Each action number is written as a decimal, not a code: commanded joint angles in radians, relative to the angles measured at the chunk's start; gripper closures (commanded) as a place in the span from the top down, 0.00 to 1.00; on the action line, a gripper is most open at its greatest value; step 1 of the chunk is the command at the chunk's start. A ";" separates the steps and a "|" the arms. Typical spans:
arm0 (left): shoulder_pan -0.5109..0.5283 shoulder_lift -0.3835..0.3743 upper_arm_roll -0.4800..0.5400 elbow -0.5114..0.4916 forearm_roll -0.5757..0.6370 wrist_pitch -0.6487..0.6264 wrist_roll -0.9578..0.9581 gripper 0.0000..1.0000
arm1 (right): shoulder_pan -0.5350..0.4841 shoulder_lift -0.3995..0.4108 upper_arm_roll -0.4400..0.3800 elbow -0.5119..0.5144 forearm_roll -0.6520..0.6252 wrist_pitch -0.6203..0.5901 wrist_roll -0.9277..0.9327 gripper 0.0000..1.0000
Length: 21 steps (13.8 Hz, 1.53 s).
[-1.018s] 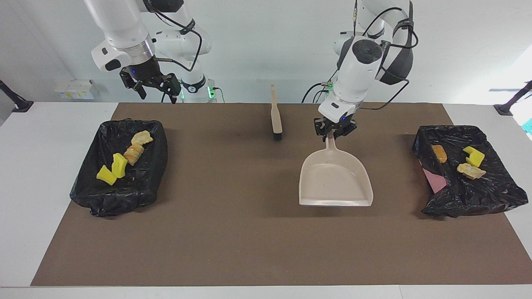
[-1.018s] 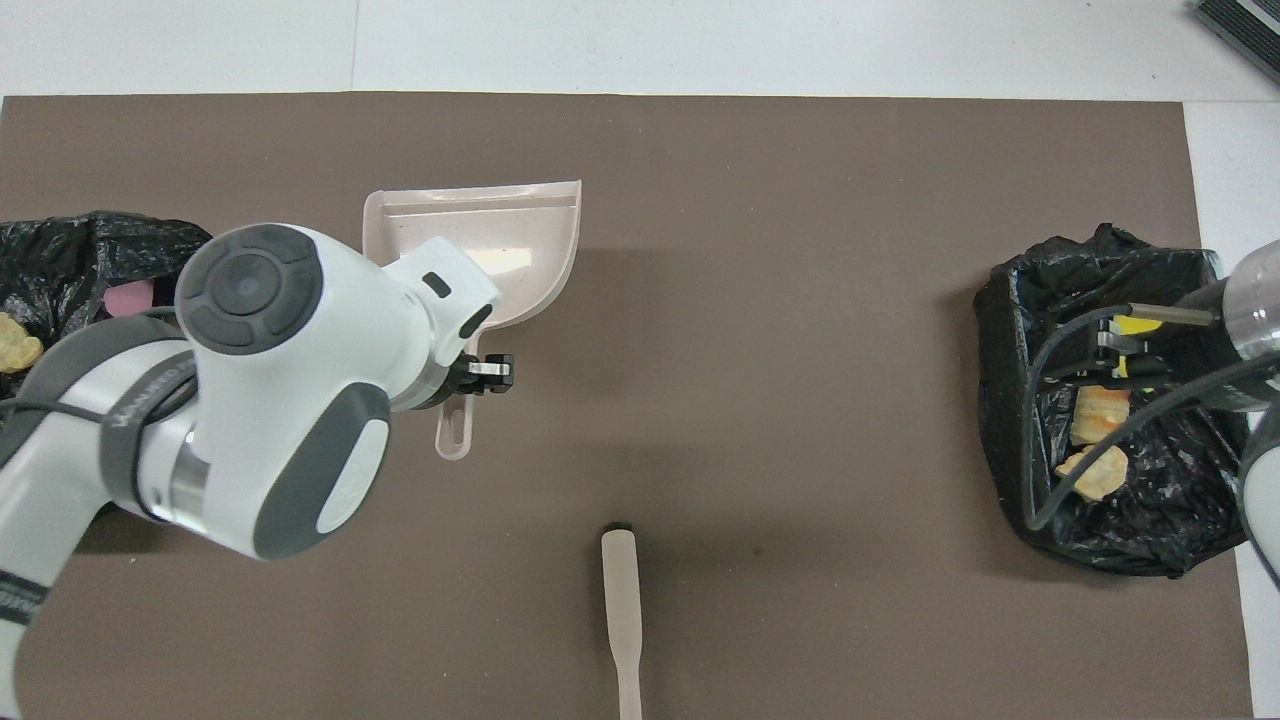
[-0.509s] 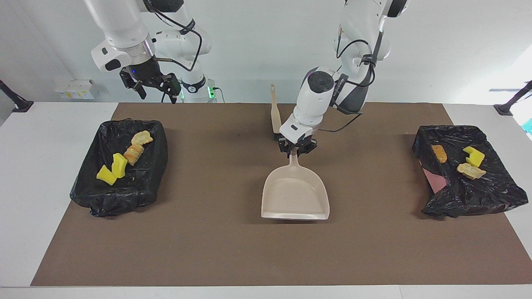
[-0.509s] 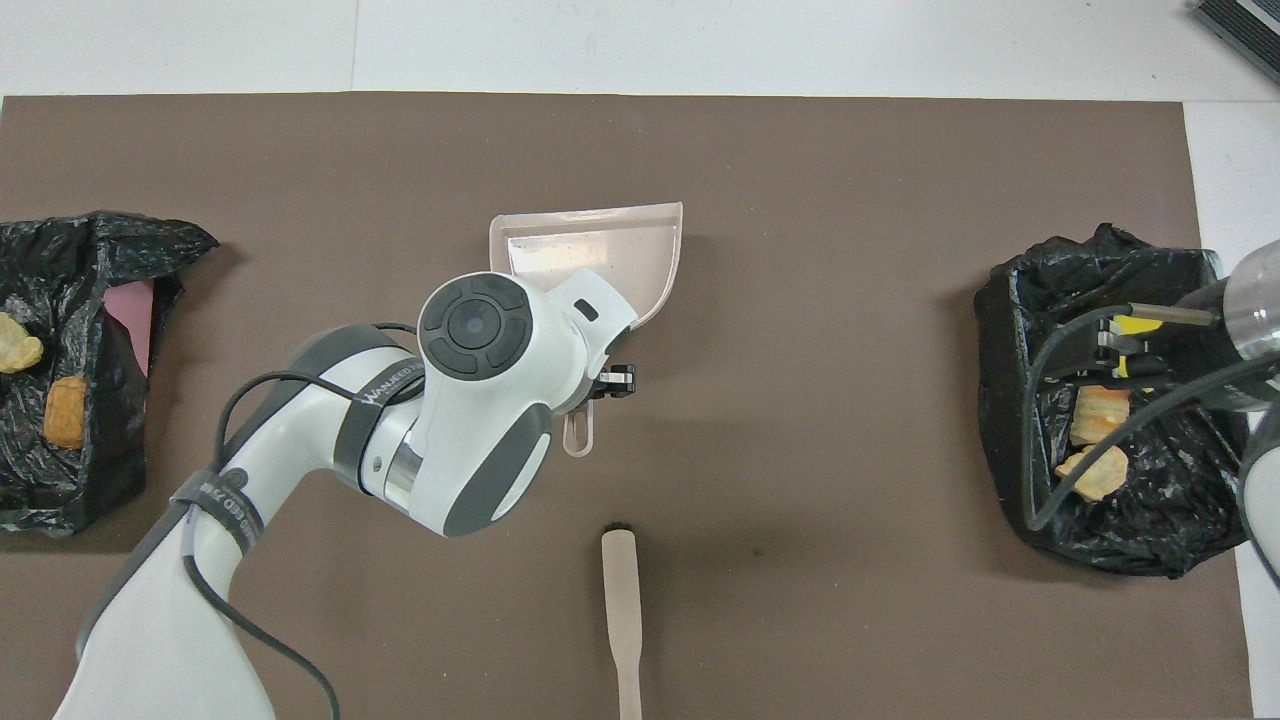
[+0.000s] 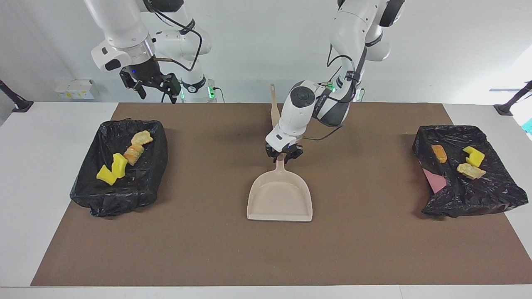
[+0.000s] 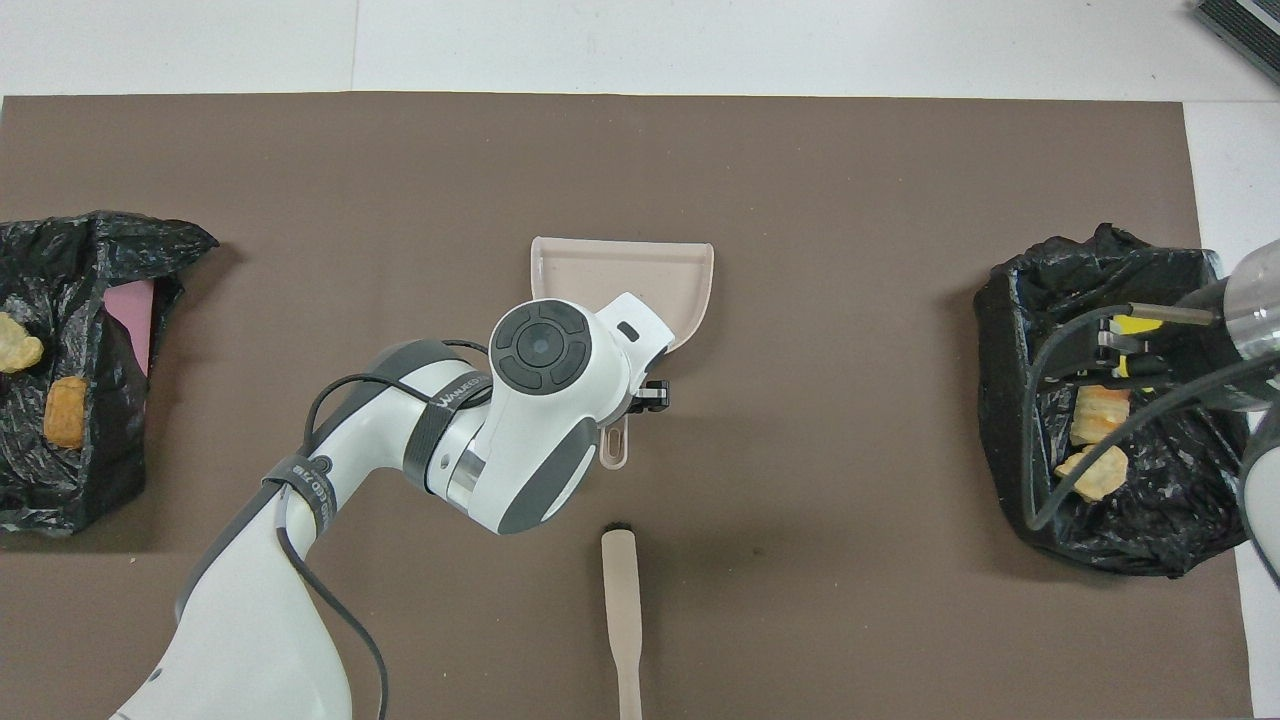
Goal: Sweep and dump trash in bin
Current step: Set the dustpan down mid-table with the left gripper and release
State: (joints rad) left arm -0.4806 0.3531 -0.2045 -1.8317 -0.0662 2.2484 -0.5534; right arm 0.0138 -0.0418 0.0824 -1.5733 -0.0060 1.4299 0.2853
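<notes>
1. with the dustpan (image 5: pixel 279 199) lying flat mid-mat, the left gripper (image 5: pixel 284 154) is at its handle; fingers sit either side of the handle, but i cannot tell whether they clamp it or have let go.
2. dustpan mouth points away from the robots; the pan looks bare inside.
3. brush (image 5: pixel 275 112) lies on the brown mat (image 5: pixel 216 249), nearer to the robots than the dustpan, apart from it, handle toward the robots.
4. right gripper (image 5: pixel 153 85) hangs in the air over the robots' edge of the table, near the bin at the right arm's end; fingers spread, nothing in them. that arm waits.
5. trash, seven scraps, all in the two black-bagged bins.
6. bin at the right arm's end (image 5: pixel 120 195): two yellow foam chunks (image 5: pixel 112 169) and two tan bread-like lumps (image 5: pixel 137 146).
7. bin at the left arm's end (image 5: pixel 474 199): one orange lump (image 5: pixel 439 153), one yellow chunk (image 5: pixel 474 156), one tan lump (image 5: pixel 470 170).
8. pink patch (image 5: pixel 434 181) shows through that bag's wall.
</notes>
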 commanded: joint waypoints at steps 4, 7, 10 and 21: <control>0.068 -0.078 0.027 0.020 -0.007 -0.043 -0.008 1.00 | -0.015 0.002 0.010 0.010 -0.009 -0.008 -0.034 1.00; 0.147 -0.088 0.039 0.055 0.023 -0.056 0.032 1.00 | -0.015 0.000 0.008 0.010 -0.009 -0.008 -0.034 1.00; 0.235 -0.085 0.039 0.124 0.025 -0.117 0.146 1.00 | -0.015 0.000 0.008 0.010 -0.009 -0.008 -0.034 1.00; 0.520 -0.144 0.043 0.215 0.026 -0.334 0.475 1.00 | -0.015 0.000 0.008 0.010 -0.009 -0.008 -0.034 1.00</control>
State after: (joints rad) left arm 0.0076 0.2093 -0.1529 -1.6512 -0.0568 1.9819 -0.1230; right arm 0.0138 -0.0418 0.0824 -1.5729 -0.0060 1.4299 0.2853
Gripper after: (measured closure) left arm 0.000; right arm 0.000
